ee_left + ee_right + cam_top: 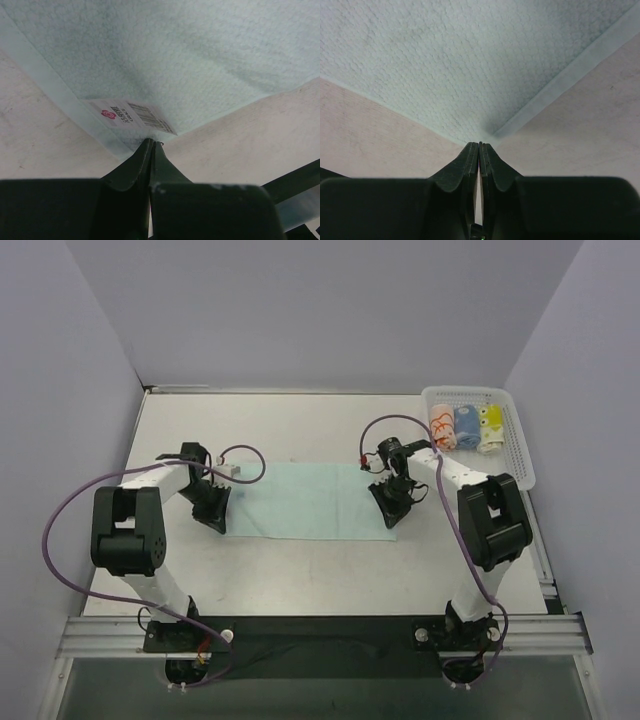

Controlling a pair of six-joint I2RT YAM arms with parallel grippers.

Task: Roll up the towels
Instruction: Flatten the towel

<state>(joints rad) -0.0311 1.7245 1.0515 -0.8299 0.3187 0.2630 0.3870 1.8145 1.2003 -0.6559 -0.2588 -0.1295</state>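
Only left wrist shows tag (131, 116) on mint towel (190, 55) corner.

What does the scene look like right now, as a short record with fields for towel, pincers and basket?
green towel: spread flat on the table, not yet rolled
left pincer: shut on the near left corner
right pincer: shut on the near right corner
tag: white, at the corner by the left pincer
basket: far right, three rolled towels inside
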